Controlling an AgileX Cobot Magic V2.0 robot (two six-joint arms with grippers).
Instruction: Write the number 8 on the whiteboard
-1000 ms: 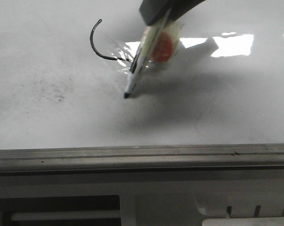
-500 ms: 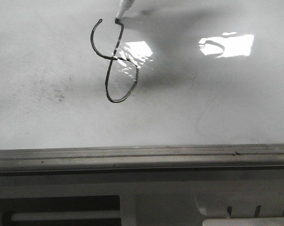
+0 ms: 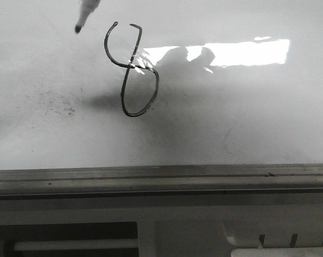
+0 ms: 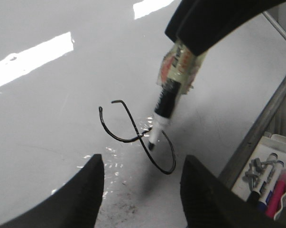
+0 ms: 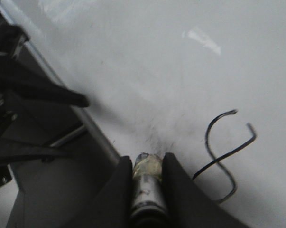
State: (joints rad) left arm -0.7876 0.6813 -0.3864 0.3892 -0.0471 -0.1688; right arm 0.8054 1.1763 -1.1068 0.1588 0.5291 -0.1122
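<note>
The table (image 3: pixel 247 139), a glossy white whiteboard surface, bears the number 8 (image 3: pixel 132 69) drawn in thin black line toward its far left part. Faint grey smudges (image 3: pixel 57 104) lie left of it; a grey metal rail (image 3: pixel 161 176) runs along the near edge.

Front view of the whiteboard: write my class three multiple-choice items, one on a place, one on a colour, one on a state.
1. Where is the tip of the black-tipped marker relative to the thin hand-drawn number 8 on the glossy white whiteboard?
A) left of its top
B) below it
C) inside its lower loop

2. What colour is the number 8?
A) red
B) black
C) blue

3. What state is its top loop in?
A) erased
B) fully closed
C) open, with a gap

Answers: 1 A, the tip sits left of the upper curve; 2 B, the line is black; 3 C, the two upper ends do not meet.
</note>
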